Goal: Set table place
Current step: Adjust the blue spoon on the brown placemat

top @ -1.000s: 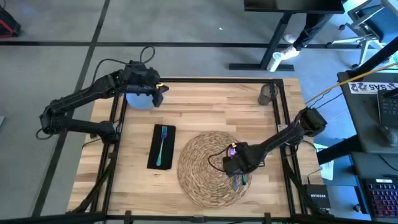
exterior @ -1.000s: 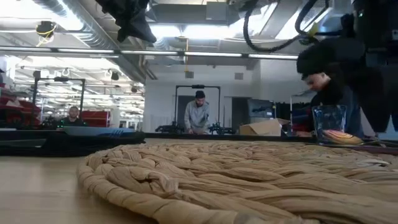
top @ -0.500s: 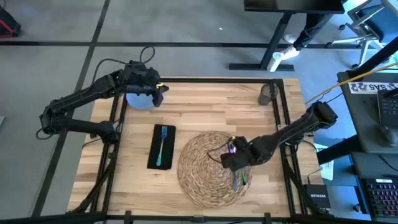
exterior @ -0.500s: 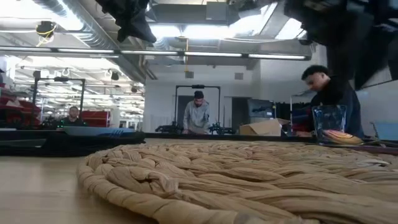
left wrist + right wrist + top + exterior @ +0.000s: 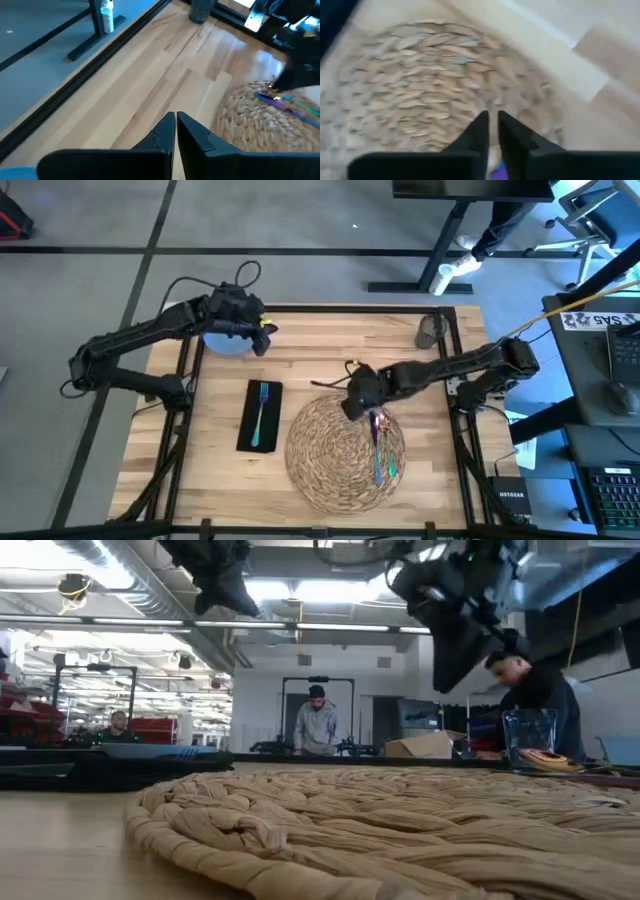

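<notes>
Table: placemat sat near-centre, awaiting the plate.

Cutlery: I noted the colourful-handled pieces lying on the placemat's right part, loose, probably a temporary spot.

Napkin: left of the placemat, teal fork laid lengthwise on it.

Plate: far-left corner, under the left arm, not yet on the placemat.

Cup: far-right corner.

Right gripper: over the placemat's far edge, fingers nearly together, holding nothing.

Left gripper: just right of the plate, fingers almost touching, empty.
</notes>
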`<state>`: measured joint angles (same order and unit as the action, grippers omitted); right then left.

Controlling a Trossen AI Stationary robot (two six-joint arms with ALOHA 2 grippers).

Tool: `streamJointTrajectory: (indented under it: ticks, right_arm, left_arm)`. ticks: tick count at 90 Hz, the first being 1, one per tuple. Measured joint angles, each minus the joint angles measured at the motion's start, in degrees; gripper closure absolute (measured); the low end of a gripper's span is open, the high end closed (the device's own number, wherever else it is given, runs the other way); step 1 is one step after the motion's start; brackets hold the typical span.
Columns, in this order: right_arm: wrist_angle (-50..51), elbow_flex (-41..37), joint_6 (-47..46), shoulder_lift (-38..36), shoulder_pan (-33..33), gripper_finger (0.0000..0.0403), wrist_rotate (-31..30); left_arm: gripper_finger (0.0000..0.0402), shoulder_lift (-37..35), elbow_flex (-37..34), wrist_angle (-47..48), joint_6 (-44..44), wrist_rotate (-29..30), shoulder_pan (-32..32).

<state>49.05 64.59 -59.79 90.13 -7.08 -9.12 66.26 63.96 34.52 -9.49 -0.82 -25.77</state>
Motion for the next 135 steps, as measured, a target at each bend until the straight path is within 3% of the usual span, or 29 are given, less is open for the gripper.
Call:
streamJointTrajectory:
  ticks: [24,49,79,135]
  right_arm:
    - [-3.9,-8.4,-1.0,0.1,0.7,0.0401,6.5]
    - [-9.7,-8.5,-2.0,0.1,0.7,0.0402,13.2]
    - [-3.3,-8.6,-3.4,0.1,0.7,0.0403,13.2]
    - [-2.9,-8.5,-7.4,0.1,0.7,0.0403,14.3]
  left_arm:
    - [0.0402,-0.2,0.0,-0.2,-1.0,2.6,2.5]
    - [0.0402,-0.2,0.0,-0.5,-2.1,3.1,2.5]
    - [0.0402,-0.2,0.0,-0.7,-2.1,3.2,2.5]
    - [0.0402,-0.2,0.0,-0.6,-3.8,3.7,2.5]
